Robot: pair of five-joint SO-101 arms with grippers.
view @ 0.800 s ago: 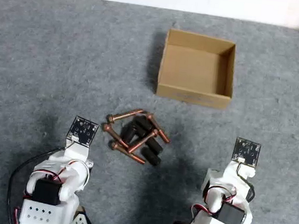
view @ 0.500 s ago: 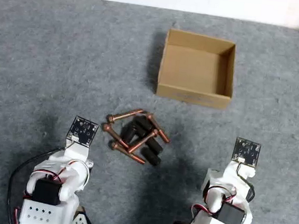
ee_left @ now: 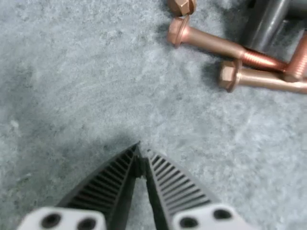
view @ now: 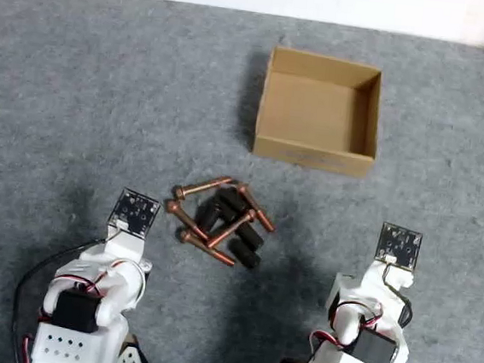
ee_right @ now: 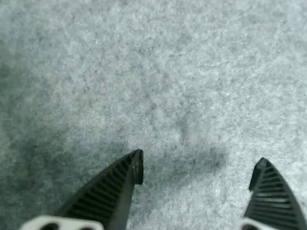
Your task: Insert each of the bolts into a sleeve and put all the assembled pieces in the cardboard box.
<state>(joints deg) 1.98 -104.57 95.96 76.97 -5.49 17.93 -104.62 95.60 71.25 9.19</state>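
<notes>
Left claw (ee_left: 143, 160) pinched shut, empty; right claw (ee_right: 199, 167) spread wide, empty. Bolts (view: 203, 186) & sleeves (view: 244, 252) heaped near cardboard box (view: 313, 158), on its arm-facing side, none assembled. I reckon step 1 not begun; next I need left opened, then onto a bolt.

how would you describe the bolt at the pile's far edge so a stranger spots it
Find the cardboard box on the grey carpet; between it and the arms lies a pile of copper bolts and black sleeves. The bolt you want runs along the pile's box-facing edge, head at the left end. Other left-headed bolts lie nearer the arms.
</notes>
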